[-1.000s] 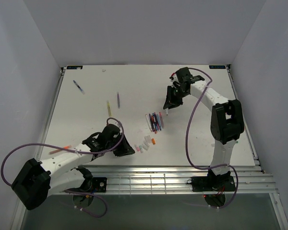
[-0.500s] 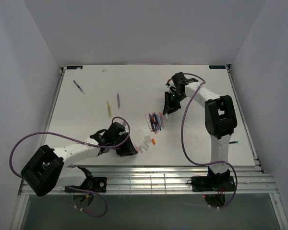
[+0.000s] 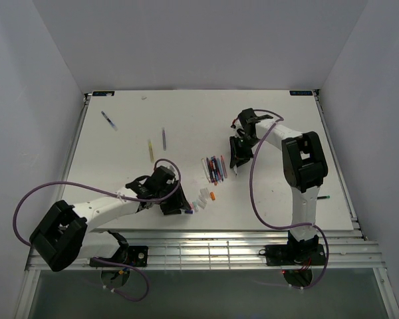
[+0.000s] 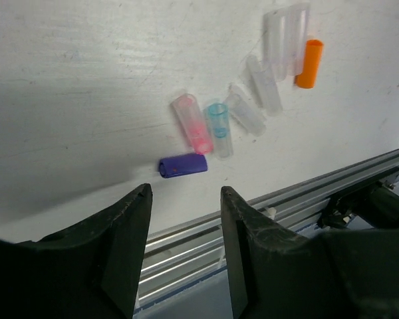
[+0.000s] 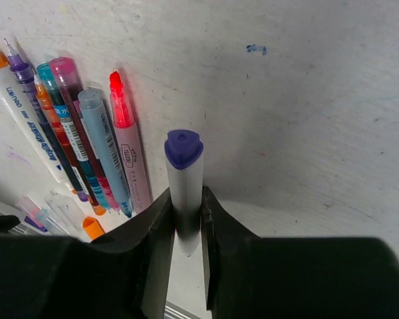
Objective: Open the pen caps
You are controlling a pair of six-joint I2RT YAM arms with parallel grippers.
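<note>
Since a second ago the left gripper [image 4: 186,197] has been opened partway, and nothing is held in it. A purple cap [image 4: 183,165] is seen lying on the white table [image 4: 86,80] just before its fingers, at the end of the row of pen caps [image 4: 193,124], small smooth plastic tubes. The right gripper [image 5: 185,229] has been brought nearer to the pens [image 5: 86,133] and is closed on a pale pen [image 5: 184,166] with a rounded triangular purple end.
</note>
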